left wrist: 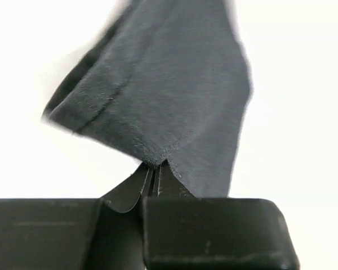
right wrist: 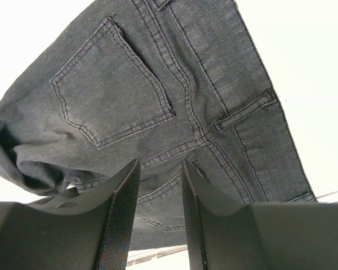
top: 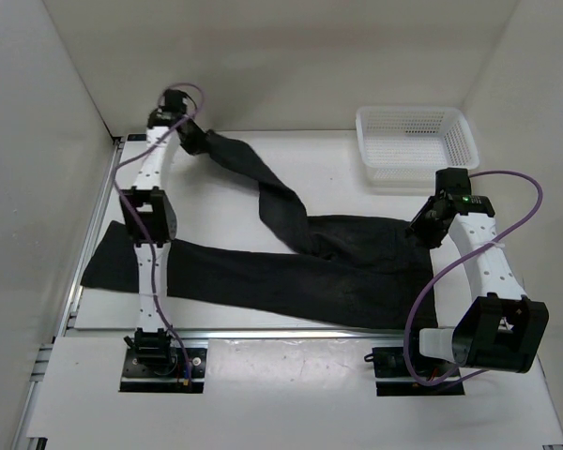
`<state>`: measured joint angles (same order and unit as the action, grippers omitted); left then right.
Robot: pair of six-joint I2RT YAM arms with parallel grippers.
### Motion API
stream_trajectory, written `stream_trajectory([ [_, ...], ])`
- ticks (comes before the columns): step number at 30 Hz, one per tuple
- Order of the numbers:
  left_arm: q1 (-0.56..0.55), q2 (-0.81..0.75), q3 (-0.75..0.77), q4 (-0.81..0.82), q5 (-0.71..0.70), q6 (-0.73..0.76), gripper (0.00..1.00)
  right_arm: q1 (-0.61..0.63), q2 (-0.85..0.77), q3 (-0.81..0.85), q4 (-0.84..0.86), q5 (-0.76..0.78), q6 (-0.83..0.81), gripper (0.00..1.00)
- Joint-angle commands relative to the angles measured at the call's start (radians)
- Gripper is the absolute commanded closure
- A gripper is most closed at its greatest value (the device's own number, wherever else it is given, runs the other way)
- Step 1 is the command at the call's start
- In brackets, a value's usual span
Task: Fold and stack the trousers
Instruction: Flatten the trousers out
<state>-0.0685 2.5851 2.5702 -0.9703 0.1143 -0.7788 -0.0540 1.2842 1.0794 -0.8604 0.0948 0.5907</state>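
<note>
Soft matte black fabric trousers (top: 338, 262) sprawl across the white table (top: 310, 164): one leg flat, the other pulled far-left. My left claw (left wrist: 155, 169) pinches that leg's hem; my right claw (right wrist: 160, 169) hangs parted above the waist end.

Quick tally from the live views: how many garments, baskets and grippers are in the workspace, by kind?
Black trousers: 1 pair
White mesh basket: 1
Grippers: 2, the left gripper pinching a trouser hem and the right gripper open over the waist end
Total: 4
</note>
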Motion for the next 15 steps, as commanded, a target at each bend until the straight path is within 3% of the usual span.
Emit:
stream_trajectory([
  [1,0.07,-0.334,-0.043,0.025,-0.067,0.081,0.9,-0.003,-0.023,0.034,-0.006,0.006,-0.022,0.59],
  [9,0.245,-0.483,-0.132,-0.139,-0.114,0.214,0.9,-0.003,-0.033,0.043,-0.006,0.028,-0.04,0.59],
  [13,0.257,-0.594,-0.326,-0.157,-0.163,0.239,0.9,-0.003,-0.033,0.024,-0.006,0.037,-0.04,0.59],
  [14,0.268,-0.615,-0.365,-0.157,-0.18,0.239,0.87,-0.003,-0.033,0.024,0.003,0.037,-0.031,0.59],
  [15,0.268,-0.635,-0.452,-0.157,-0.191,0.251,0.76,-0.003,-0.033,0.014,0.003,0.037,-0.031,0.59],
])
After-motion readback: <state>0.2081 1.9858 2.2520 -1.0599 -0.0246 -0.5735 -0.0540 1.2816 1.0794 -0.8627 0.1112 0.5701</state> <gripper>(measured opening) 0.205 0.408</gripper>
